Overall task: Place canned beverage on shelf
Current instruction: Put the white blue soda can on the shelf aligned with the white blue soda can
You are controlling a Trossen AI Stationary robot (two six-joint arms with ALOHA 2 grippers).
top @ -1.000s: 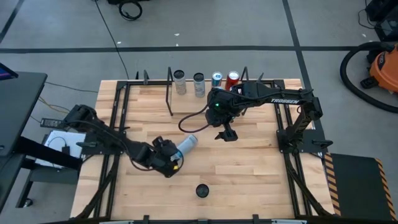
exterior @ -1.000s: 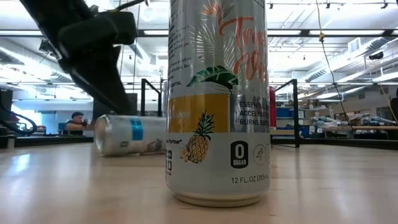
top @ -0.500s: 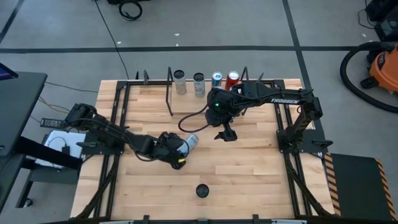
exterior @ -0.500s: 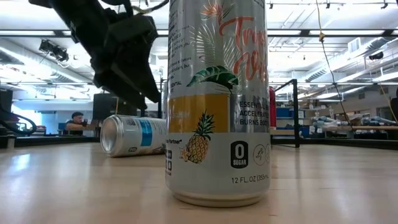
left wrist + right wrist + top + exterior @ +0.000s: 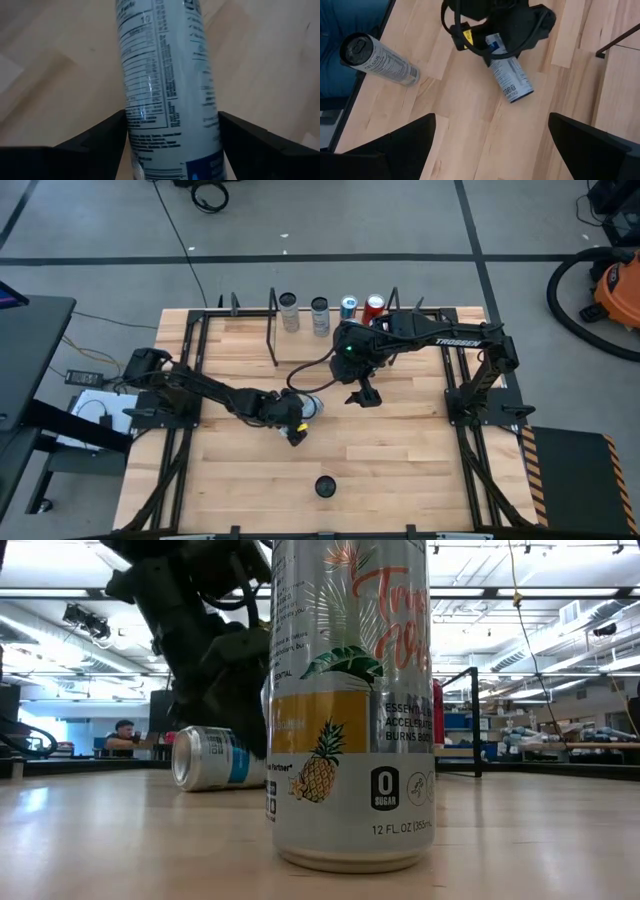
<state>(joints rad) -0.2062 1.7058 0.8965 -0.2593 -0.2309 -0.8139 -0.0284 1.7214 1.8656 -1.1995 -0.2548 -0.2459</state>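
The shelf (image 5: 330, 330) at the counter's (image 5: 400, 460) far edge is seen from above and from low down, while the lying can (image 5: 167, 80) is shown between the left gripper's (image 5: 297, 420) spread jaws, now advanced over it; the right gripper's (image 5: 365, 397) jaws are spread.

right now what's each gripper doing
Left gripper: open, fingers either side of the lying can, not yet closed on it.
Right gripper: open, empty, above the table.
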